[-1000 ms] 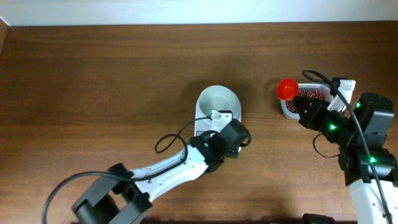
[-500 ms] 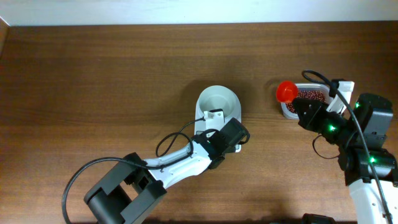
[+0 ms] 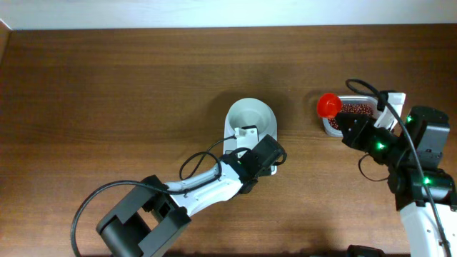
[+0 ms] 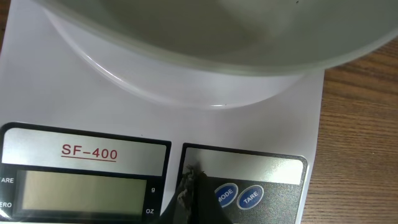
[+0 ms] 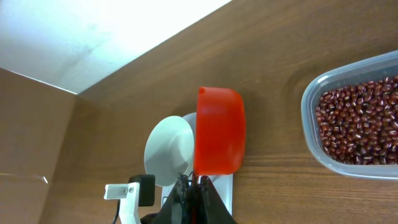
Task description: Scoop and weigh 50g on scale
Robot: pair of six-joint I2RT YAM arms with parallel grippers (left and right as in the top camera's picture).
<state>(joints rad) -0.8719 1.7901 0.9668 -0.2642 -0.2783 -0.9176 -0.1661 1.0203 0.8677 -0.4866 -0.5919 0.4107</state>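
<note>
Now that the left gripper (image 4: 193,186), shut on nothing, has steadied at the button panel of the scale (image 4: 155,118) (display (image 4: 81,190) blank, bowl (image 4: 217,31) empty), the right gripper (image 5: 194,186) stays clamped tight on the red scoop (image 5: 219,130) just beside the tub (image 5: 308,118) of beans (image 5: 357,127), so weighing looks unstarted.

White scale (image 4: 37,93) w/ grey display (image 4: 81,190), blue btns (image 4: 224,195), red lettering (image 4: 89,151); red scoop (image 5: 217,130); dark red-brown beans (image 5: 360,124); brown wood-grain counter (image 3: 107,86).
</note>
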